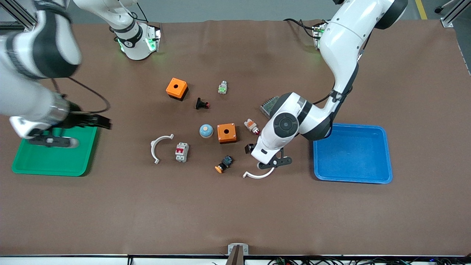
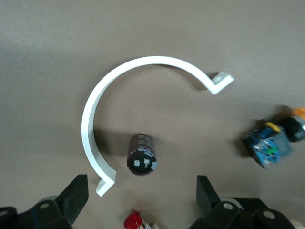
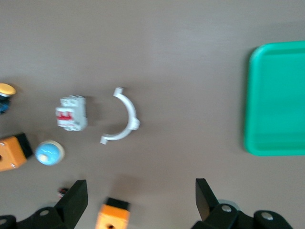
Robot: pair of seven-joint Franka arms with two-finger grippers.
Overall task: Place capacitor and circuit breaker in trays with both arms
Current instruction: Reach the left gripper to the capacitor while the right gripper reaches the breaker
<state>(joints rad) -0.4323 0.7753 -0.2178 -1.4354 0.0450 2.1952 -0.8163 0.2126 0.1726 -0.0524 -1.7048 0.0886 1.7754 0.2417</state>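
Near the worktop's edge at the right arm's end, flat green plastic tray (image 1: 22, 165). Over its inner rim, right gripper (image 3: 138, 202), fingers spread, grasping nothing. Toward the worktop's middle, white curved plastic clamp (image 1: 159, 147) just beside the white-grey circuit breaker (image 1: 181, 152) with red toggles. Then blue dome (image 1: 206, 130), orange box (image 1: 226, 133), black-blue part with orange cap (image 1: 223, 164). Under the released left gripper (image 2: 142, 191), tiny black capacitor (image 2: 142, 153) lying inside a second white clamp (image 2: 95, 119). Nearby, blue tray (image 1: 386, 154), its blue floor showing throughout.
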